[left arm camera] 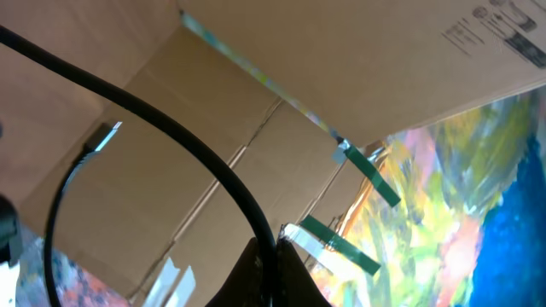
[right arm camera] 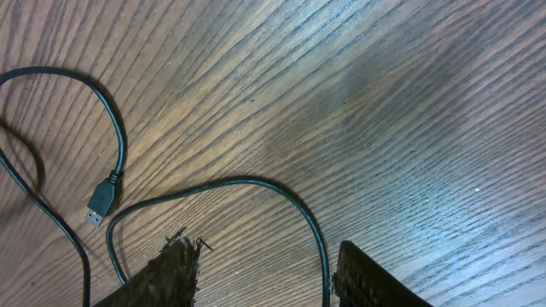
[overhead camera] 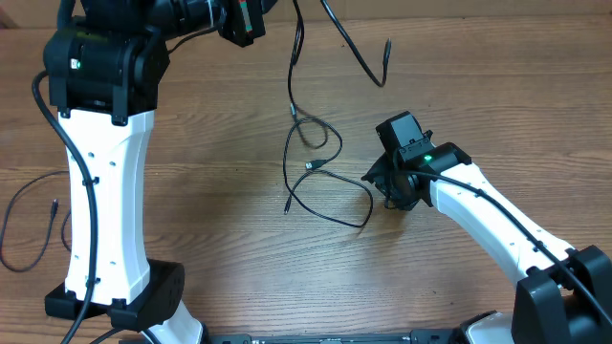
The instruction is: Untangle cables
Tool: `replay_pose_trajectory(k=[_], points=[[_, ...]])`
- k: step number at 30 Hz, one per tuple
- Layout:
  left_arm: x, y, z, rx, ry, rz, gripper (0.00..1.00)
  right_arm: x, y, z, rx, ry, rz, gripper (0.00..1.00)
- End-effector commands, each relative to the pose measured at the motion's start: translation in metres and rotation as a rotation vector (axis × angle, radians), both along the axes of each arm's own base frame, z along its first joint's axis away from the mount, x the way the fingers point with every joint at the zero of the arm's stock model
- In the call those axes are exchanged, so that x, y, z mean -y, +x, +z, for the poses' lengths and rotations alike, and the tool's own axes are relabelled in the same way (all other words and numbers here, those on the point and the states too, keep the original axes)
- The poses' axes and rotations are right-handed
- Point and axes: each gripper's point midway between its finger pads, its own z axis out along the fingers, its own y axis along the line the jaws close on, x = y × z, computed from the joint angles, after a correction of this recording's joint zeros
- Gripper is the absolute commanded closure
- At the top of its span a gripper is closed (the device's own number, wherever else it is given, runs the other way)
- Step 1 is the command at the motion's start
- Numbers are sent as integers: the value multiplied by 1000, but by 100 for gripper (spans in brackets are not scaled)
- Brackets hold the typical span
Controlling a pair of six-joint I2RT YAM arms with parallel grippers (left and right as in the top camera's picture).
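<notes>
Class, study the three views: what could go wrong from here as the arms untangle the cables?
1. The left gripper is shut on a raised cable that seems to run down to the loops on the table; a hard pull might tighten them.
2. The right gripper has open jaws over a thin strand lying flat; closing could miss it or let it slip.

Black cables (overhead camera: 311, 166) on wooden table (overhead camera: 239, 268)
</notes>
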Motion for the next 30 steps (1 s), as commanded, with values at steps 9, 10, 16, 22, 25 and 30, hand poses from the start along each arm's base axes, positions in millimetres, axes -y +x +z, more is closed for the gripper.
replay_pose_trajectory(k=[9, 10, 16, 22, 25, 30], points=[[24, -31, 69, 227, -137, -159, 96, 2, 3, 3, 16, -12, -1, 50], [26, -32, 69, 228, -137, -164, 96, 2, 3, 3, 15, -12, -1, 50], [33, -33, 46, 336, 6, -184, 96, 3, 0, 2, 2, -17, -1, 51], [3, -17, -31, 172, 276, -60, 96, -25, 2, 7, 37, 77, 237, 43], [-1, -18, -34, 139, 264, -60, 96, -59, 9, 23, 137, 211, 457, 29], [0, -15, -27, 171, 253, -57, 95, -113, 12, 65, 267, 519, 624, 0]])
